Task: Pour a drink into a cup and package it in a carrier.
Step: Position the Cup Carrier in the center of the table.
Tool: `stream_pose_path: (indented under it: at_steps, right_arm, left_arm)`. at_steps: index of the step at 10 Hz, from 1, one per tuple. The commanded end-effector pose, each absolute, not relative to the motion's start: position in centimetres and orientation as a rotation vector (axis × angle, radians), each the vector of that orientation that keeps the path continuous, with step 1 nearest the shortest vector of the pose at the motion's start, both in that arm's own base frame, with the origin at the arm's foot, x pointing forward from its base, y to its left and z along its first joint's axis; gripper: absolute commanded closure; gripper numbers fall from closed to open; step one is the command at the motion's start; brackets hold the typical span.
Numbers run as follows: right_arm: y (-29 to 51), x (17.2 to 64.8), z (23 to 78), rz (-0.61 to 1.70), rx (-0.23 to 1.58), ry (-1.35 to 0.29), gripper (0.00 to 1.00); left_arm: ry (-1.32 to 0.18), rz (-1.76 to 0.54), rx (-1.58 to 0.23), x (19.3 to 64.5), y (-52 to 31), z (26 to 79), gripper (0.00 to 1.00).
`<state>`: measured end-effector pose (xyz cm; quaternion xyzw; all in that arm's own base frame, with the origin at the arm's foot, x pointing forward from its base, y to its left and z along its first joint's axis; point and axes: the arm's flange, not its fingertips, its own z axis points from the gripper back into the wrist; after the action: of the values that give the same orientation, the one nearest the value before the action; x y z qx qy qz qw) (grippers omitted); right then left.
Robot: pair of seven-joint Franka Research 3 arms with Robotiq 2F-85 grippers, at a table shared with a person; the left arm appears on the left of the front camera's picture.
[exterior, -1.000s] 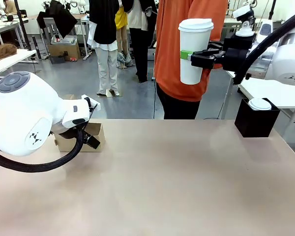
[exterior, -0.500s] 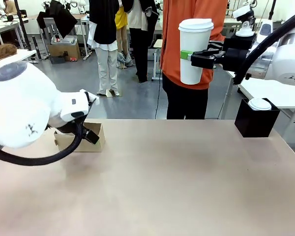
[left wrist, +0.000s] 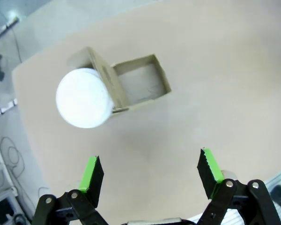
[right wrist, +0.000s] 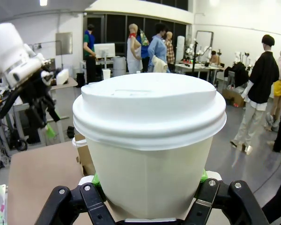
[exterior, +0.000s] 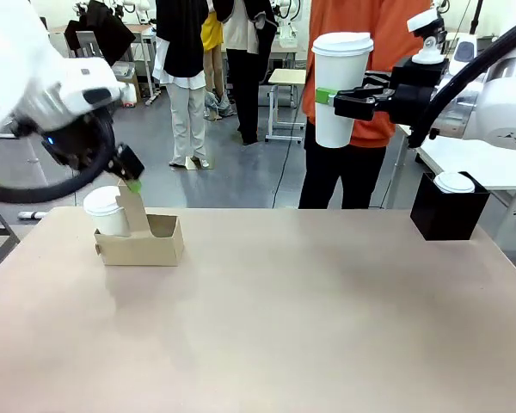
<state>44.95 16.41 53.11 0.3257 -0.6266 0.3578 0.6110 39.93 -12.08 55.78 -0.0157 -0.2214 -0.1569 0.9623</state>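
A tall white paper cup (exterior: 339,95) with a white lid hangs high over the table's far right, and my right gripper (exterior: 351,99) is shut around its middle. In the right wrist view the same cup (right wrist: 150,140) stands upright between the fingers of that gripper (right wrist: 148,187). The brown cardboard carrier (exterior: 144,242) sits at the far left of the table. A second lidded white cup (exterior: 107,212) stands in its left slot. My left gripper (exterior: 131,175) hovers open just above the carrier. From above, the open gripper (left wrist: 150,171) looks down on the cup lid (left wrist: 82,97) and the carrier's empty slot (left wrist: 140,86).
A black box (exterior: 447,213) with a white lid (exterior: 454,181) on top stands at the table's far right edge. A person in an orange top (exterior: 370,103) stands behind the table, close behind the held cup. Other people stand farther back.
My left arm has risen up and away from the carrier, uncovering the lidded cup in its left slot. The person in orange has stepped to the right. The right gripper holds still.
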Motion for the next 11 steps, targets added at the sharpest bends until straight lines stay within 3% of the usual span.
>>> stream_pose_path:
  at_steps: [1, 5, 9, 10, 11]
  right_arm:
    - [16.7, 45.1, 53.3, 0.820, 0.763, -1.463, 0.23]
    - [16.7, 45.1, 53.3, 0.820, 0.763, -1.463, 0.23]
    - [16.7, 45.1, 53.3, 0.820, 0.763, -1.463, 0.23]
    - [16.7, 45.1, 53.3, 0.820, 0.763, -1.463, 0.23]
    - [16.7, 45.1, 53.3, 0.820, 0.763, -1.463, 0.23]
  left_arm:
    - [-0.422, -0.228, -0.020, 43.0, -12.4, 56.9, 0.00]
    - [-0.355, -0.102, 0.015, 50.7, -11.0, 53.6, 0.00]
    - [-0.353, -0.055, 0.017, 52.4, -11.2, 50.8, 0.00]
    - [-0.320, -0.038, 0.045, 52.7, -11.2, 50.8, 0.60]
    - [-0.312, -0.030, 0.041, 52.7, -11.3, 50.7, 0.60]
